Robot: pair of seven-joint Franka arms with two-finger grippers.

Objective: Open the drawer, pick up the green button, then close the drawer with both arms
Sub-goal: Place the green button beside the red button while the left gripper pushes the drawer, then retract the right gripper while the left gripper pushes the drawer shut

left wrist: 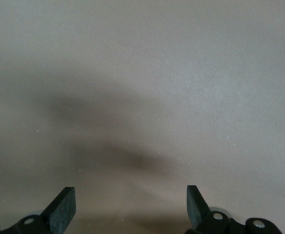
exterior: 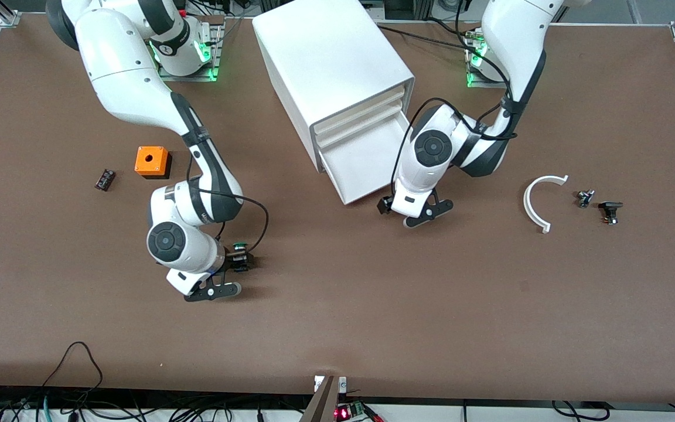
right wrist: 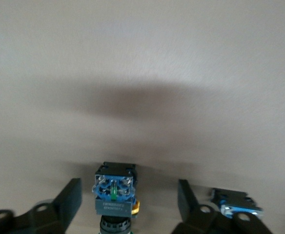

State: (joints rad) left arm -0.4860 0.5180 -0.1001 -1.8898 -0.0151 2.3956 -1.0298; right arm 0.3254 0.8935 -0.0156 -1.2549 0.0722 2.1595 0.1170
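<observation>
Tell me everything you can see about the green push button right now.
The small push button with a green cap has a blue and black body with metal terminal screws, plastic by the look of it. It lies on the brown table, nearer to the front camera than the orange block. The right end effector straddles it with fingers open, gaps showing on both sides, so only the table appears to touch it.
</observation>
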